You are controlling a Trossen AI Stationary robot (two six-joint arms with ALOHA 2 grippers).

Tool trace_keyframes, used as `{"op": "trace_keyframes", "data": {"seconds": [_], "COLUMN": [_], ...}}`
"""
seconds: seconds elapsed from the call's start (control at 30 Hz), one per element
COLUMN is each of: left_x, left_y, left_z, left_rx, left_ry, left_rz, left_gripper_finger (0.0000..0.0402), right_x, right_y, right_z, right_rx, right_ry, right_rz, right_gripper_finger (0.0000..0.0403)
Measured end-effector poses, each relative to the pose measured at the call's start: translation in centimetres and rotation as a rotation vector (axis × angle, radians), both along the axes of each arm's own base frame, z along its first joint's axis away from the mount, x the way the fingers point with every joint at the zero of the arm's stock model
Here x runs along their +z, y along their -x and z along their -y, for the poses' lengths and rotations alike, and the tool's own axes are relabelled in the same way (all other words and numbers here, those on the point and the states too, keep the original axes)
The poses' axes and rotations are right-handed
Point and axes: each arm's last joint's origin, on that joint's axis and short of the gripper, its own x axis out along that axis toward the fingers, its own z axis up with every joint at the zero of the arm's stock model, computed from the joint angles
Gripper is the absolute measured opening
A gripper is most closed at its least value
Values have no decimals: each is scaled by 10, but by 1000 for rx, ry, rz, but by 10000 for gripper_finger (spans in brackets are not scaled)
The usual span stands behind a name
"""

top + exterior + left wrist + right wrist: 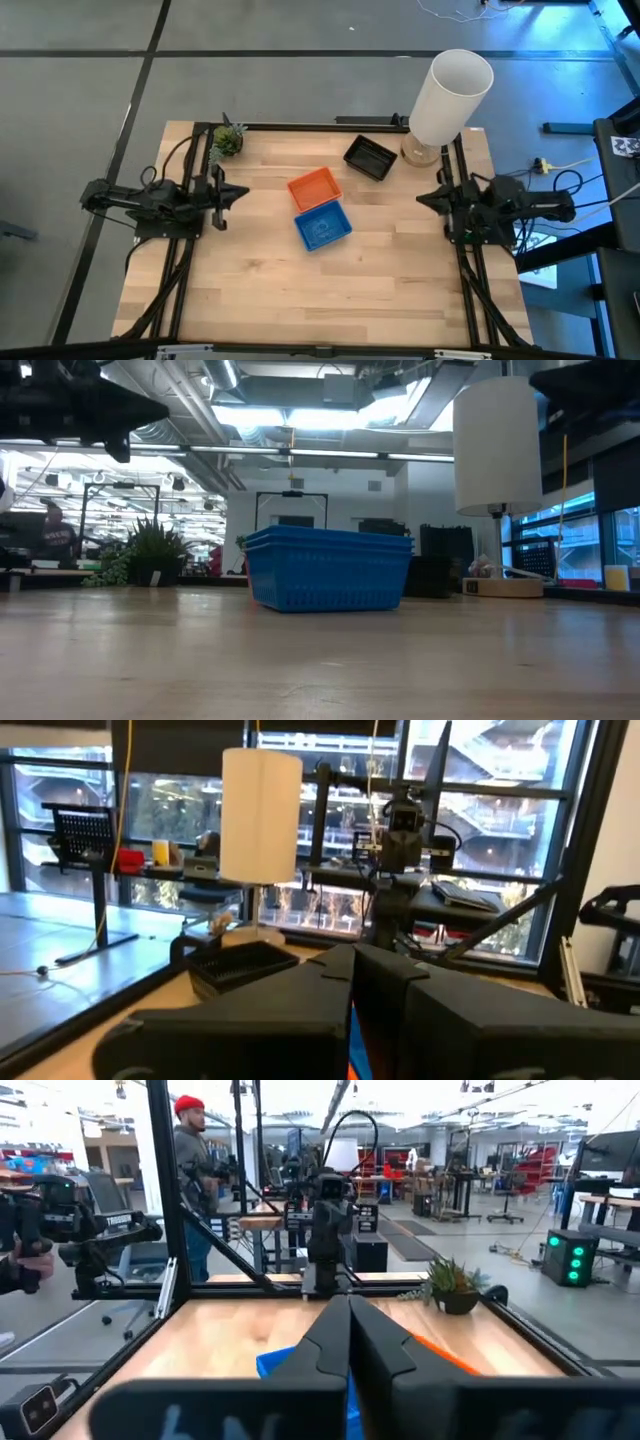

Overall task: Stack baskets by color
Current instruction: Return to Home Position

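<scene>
Mid-table, an orange basket (pixel 315 188) rests on its bottom, with a blue basket (pixel 323 224) touching its near side. A black basket (pixel 370 157) sits apart toward the far right. In the low view the blue basket (pixel 328 568) shows two rims, one over the other. My left gripper (pixel 245 194) hovers shut at the table's left side, pointing level at the baskets. My right gripper (pixel 418 197) hovers shut at the right side, facing it. In the wrist views my left gripper (pixel 352 980) and my right gripper (pixel 348 1330) hold nothing.
A tall white cylinder (pixel 450 95) on a wooden base stands at the far right corner, to the right of the black basket. A small green plant (pixel 228 140) sits at the far left corner. Bare wood lies along the table's near half. A person (pixel 195 1170) stands beyond the left edge.
</scene>
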Motion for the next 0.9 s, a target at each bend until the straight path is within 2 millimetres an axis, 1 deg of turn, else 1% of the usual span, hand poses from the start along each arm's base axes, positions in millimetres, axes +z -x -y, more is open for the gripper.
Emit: {"op": "trace_keyframes", "data": {"seconds": [0.07, 0.23, 0.37, 0.47, 0.6, 0.7, 0.9], "left_x": [-1, -4, -6, -6, -7, -7, -8], "left_y": [0, -1, -2, -2, -2, -2, -2], "left_z": [0, 0, 0, 0, 0, 0, 0], "left_rx": [2, 1, 1, 2, 9, 14, 19], "left_ry": [-11, -22, -25, -27, -54, -79, -78], "left_rz": [-12, -50, -72, -74, -85, -96, -102], "left_gripper_finger": [0, 0, 0, 0, 0, 0, 0], "right_x": [-10, -32, -46, -59, -62, -61, -65], "right_y": [-5, -14, -19, -22, -22, -22, -22], "right_z": [-1, -3, -3, -4, -4, -4, -4], "right_rx": [4, 24, 21, 23, 30, 26, 28], "right_ry": [2, 74, 109, 115, 114, 147, 169], "right_rz": [-3, -3, 9, -18, -43, -35, -70], "right_gripper_finger": [0, 0, 0, 0, 0, 0, 0]}}
